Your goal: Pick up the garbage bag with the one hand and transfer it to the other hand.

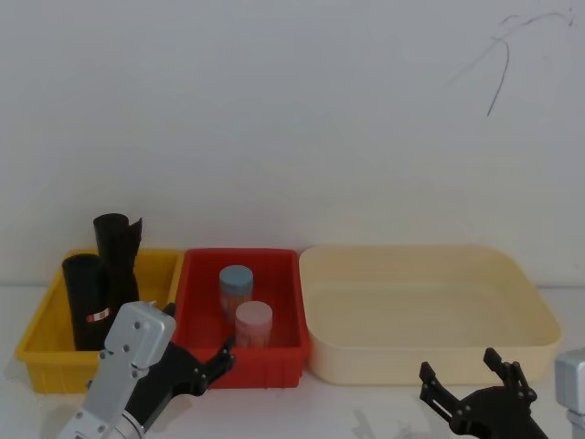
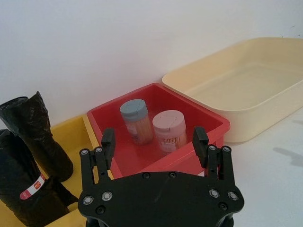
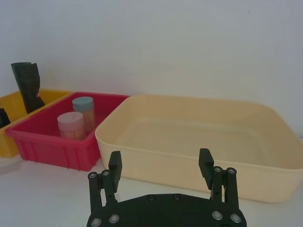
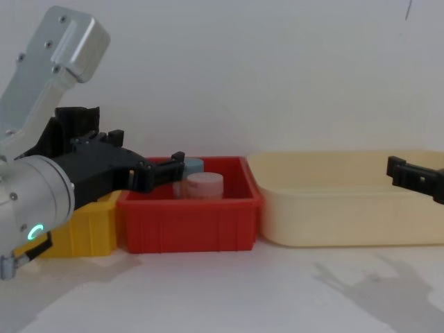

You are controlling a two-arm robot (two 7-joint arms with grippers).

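Note:
The garbage bag (image 1: 84, 297), a black roll with a red-and-white label band, stands upright in the yellow bin (image 1: 37, 352) at the left; it also appears as the garbage bag (image 2: 16, 189) in the left wrist view. My left gripper (image 1: 201, 340) is open and empty. It hovers just in front of the red bin, to the right of the bag and apart from it. Its open fingers (image 2: 108, 142) frame the red bin in the wrist view. My right gripper (image 1: 460, 366) is open and empty in front of the cream tub, and shows as the right gripper (image 3: 160, 163) in its own wrist view.
A second black roll (image 1: 117, 247) without a label leans behind the bag in the yellow bin. The red bin (image 1: 265, 366) holds two lidded jars (image 1: 253, 322). A large cream tub (image 1: 430, 366) sits at the right. White table stretches in front of the bins.

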